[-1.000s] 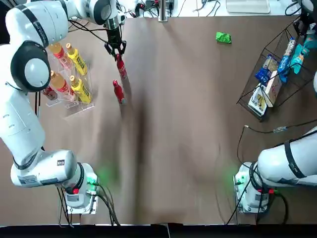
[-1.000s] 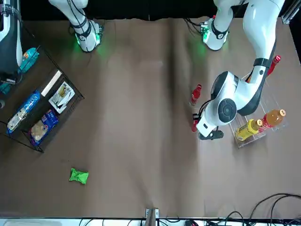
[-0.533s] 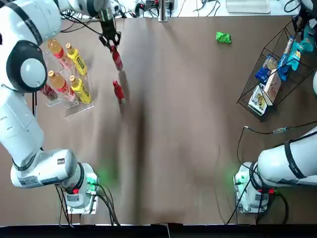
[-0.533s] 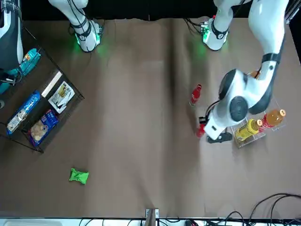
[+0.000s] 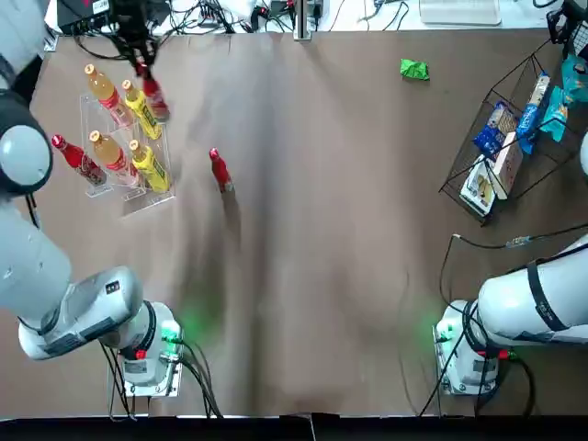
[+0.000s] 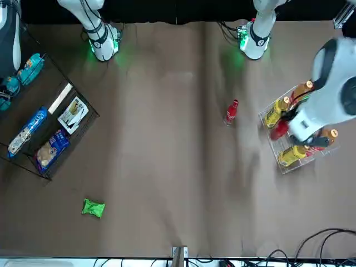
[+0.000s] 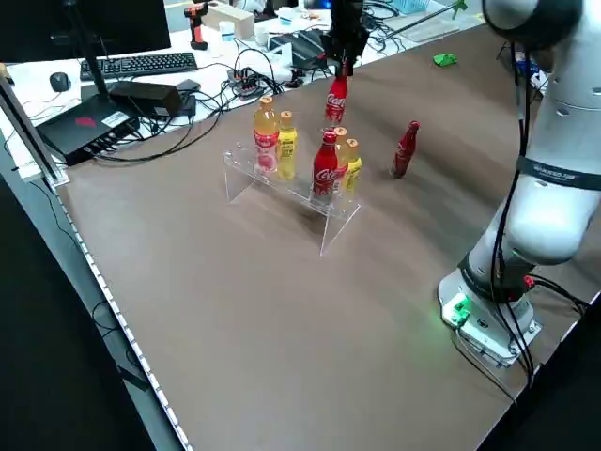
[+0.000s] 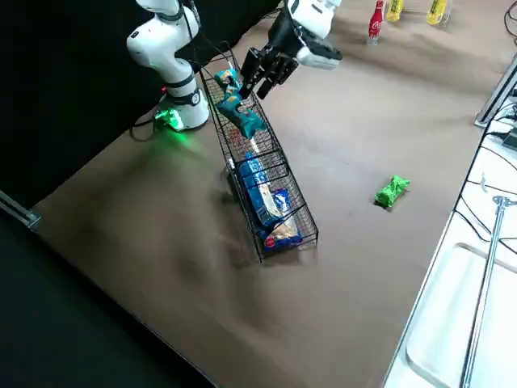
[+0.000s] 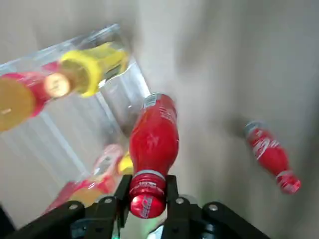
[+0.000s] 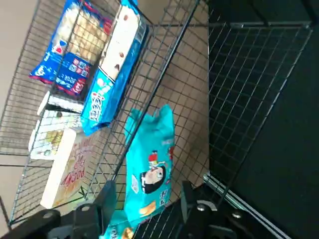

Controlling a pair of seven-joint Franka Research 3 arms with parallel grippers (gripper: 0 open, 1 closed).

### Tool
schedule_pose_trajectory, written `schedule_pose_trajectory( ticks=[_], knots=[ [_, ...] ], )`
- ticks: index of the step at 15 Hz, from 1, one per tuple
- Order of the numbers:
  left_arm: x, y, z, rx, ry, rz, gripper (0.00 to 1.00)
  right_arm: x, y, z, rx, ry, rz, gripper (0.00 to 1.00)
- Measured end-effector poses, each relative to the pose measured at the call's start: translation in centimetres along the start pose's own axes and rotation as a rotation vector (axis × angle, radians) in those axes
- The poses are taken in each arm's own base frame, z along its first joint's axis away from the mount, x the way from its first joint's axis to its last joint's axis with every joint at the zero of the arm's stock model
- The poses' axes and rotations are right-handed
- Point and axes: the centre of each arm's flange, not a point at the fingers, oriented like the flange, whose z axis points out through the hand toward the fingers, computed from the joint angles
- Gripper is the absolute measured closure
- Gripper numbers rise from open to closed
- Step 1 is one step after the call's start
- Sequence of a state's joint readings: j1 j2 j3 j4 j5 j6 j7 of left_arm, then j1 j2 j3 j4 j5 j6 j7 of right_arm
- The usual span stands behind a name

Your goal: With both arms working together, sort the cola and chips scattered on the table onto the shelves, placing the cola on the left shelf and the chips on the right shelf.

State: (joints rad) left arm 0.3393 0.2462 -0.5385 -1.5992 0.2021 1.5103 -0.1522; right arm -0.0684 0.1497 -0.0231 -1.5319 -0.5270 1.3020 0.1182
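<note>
**Cola over the rack, chips over the basket**

Brown table (image 5: 349, 230); cables and a keyboard (image 7: 136, 64) beyond its edge. Left jaws (image 9: 147, 198) clamped on a cola bottle (image 9: 152, 152) by the cap, hanging above the acrylic left shelf (image 5: 124, 188). Second cola (image 5: 220, 171) upright on open table nearby, third (image 5: 72, 158) racked. Right jaws (image 10: 144, 199) spread either side of a teal chips bag (image 10: 149, 164) at the wire right shelf (image 5: 469, 147); grip unclear. Green chips bag (image 5: 414, 69) alone, well apart.

2 glossy white arms (image 5: 55, 303) with rounded grey joints, black cables and green-lit bases (image 5: 156, 344).
</note>
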Motion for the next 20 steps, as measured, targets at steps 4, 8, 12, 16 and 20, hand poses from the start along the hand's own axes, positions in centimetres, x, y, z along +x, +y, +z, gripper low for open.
schedule_pose_trajectory(
  ticks=[4,8,12,16,20],
  knots=[
    [-4.4,-9.2,-2.6,0.004,-0.036,0.121,0.68,-0.6,-0.1,-3.6,0.129,0.082,0.018,0.39],
    [-6.3,-14.1,-2.8,-0.009,-0.036,0.198,0.68,1.0,-2.7,-5.3,0.317,0.148,0.153,0.39],
    [-8.2,-17.1,-1.9,-0.016,-0.058,0.202,0.68,5.4,-9.4,-3.7,0.387,0.141,0.271,0.39],
    [-9.2,-20.1,-1.1,-0.018,-0.051,0.227,0.68,9.3,-16.2,-1.7,0.436,0.138,0.450,0.39],
    [-9.0,-22.8,1.7,-0.009,-0.034,0.240,0.68,12.9,-23.0,0.9,0.503,0.149,0.671,0.38]
  ],
)
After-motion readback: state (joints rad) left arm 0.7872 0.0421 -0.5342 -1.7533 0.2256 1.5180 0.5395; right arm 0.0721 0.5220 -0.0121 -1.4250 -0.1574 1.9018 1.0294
